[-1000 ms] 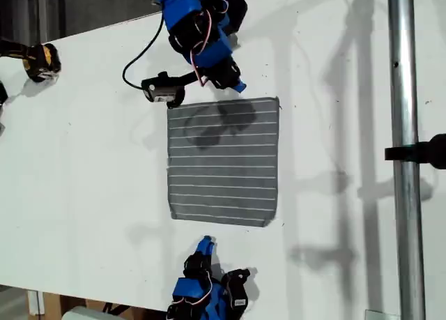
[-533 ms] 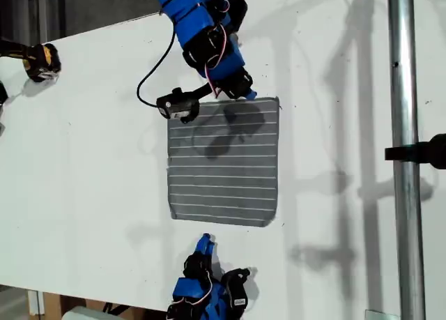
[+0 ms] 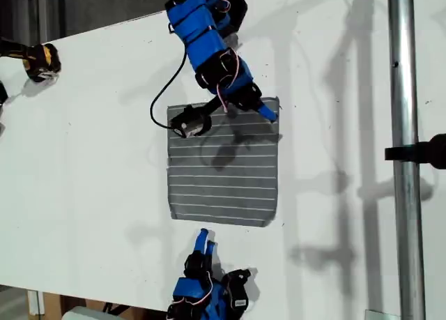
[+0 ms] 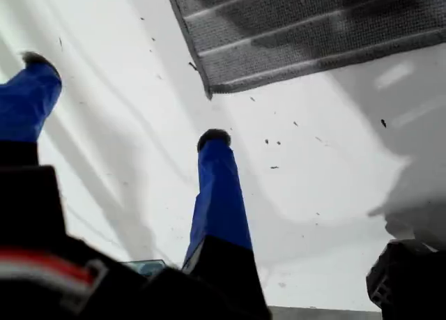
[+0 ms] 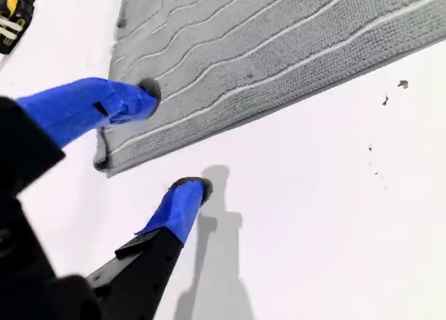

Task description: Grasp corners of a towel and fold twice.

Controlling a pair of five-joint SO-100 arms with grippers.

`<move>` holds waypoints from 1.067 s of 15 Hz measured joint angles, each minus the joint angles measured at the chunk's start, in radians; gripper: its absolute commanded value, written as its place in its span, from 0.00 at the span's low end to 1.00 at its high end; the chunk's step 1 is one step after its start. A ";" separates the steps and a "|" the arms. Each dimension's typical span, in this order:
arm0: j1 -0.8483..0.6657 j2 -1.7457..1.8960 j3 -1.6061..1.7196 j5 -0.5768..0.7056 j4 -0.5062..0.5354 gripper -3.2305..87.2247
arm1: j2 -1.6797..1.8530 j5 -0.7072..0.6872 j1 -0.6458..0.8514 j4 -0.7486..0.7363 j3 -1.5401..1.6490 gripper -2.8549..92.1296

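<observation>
The towel [image 3: 223, 166] lies flat on the table [image 3: 83, 160], unfolded: my second gripper [image 5: 173, 139] gapes astride one corner [image 5: 104, 163], needing only to pinch, while my first gripper [image 4: 124, 97], partly open, sits just short of another

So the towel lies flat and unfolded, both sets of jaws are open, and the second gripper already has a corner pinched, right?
Not quite: nothing is pinched yet. The second wrist view shows my second gripper open, its jaws straddling the towel at one corner, one fingertip over the cloth and one over bare table. The towel is flat and unfolded, and my first gripper is open too.
</observation>
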 measured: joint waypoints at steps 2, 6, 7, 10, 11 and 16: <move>0.011 0.000 0.000 -0.015 0.000 0.29 | -0.038 0.002 0.000 -0.041 0.041 0.43; 0.020 0.000 0.000 -0.046 0.000 0.28 | -0.103 0.040 -0.020 -0.175 0.150 0.42; 0.020 0.000 0.000 -0.046 0.000 0.28 | -0.129 0.051 -0.020 -0.193 0.164 0.42; 0.020 0.000 0.000 -0.041 0.000 0.26 | -0.158 0.072 -0.020 -0.253 0.209 0.40; 0.020 0.000 0.000 -0.037 0.000 0.26 | -0.158 0.075 -0.020 -0.265 0.230 0.39; 0.041 0.000 0.000 -0.025 0.000 0.25 | -0.158 0.078 0.023 -0.353 0.313 0.37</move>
